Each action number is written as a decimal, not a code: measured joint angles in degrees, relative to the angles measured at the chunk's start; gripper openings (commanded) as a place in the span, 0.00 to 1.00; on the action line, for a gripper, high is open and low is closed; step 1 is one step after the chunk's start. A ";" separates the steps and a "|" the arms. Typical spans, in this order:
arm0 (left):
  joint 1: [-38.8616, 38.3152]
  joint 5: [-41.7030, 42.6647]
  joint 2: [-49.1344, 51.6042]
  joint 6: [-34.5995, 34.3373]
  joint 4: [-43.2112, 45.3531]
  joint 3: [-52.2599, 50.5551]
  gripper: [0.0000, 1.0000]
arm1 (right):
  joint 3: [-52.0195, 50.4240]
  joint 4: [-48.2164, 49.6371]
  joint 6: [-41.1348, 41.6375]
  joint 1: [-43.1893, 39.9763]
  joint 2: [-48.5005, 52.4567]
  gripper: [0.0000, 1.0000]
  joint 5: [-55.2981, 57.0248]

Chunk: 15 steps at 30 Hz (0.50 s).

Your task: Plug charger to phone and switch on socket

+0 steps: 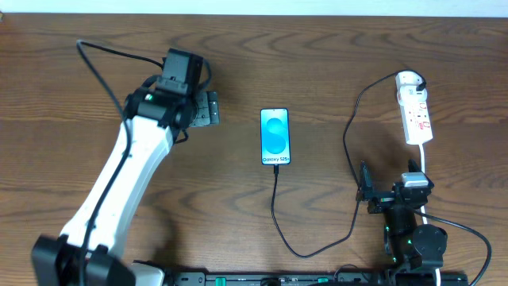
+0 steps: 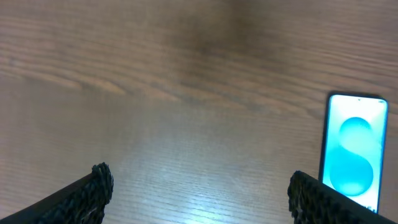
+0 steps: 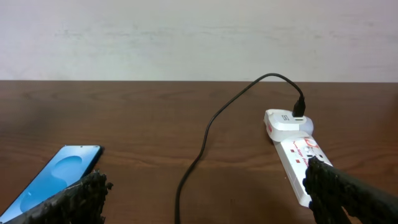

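The phone [image 1: 275,137] lies flat mid-table with its blue screen lit. The black charger cable [image 1: 349,135] runs from the socket's far end, loops down near the front edge, and its tip meets the phone's bottom edge. The white socket [image 1: 415,107] lies at the right. My left gripper [image 1: 210,109] is open and empty, left of the phone. Its wrist view [image 2: 202,199] shows bare wood between the fingers and the phone [image 2: 354,149] at right. My right gripper [image 1: 390,195] is open and empty, below the socket. Its wrist view [image 3: 208,196] shows the phone [image 3: 56,177], cable [image 3: 205,134] and socket [image 3: 295,146].
The socket's white cord [image 1: 425,159] runs from the strip down past my right arm. A pale wall [image 3: 186,37] stands behind the table's far edge. The left arm's black cable [image 1: 103,56] arcs over the table's far left.
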 measured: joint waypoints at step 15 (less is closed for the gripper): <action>2.91 11.10 -15.50 20.26 6.75 -17.25 0.92 | 0.00 0.00 0.00 0.00 0.00 0.99 0.02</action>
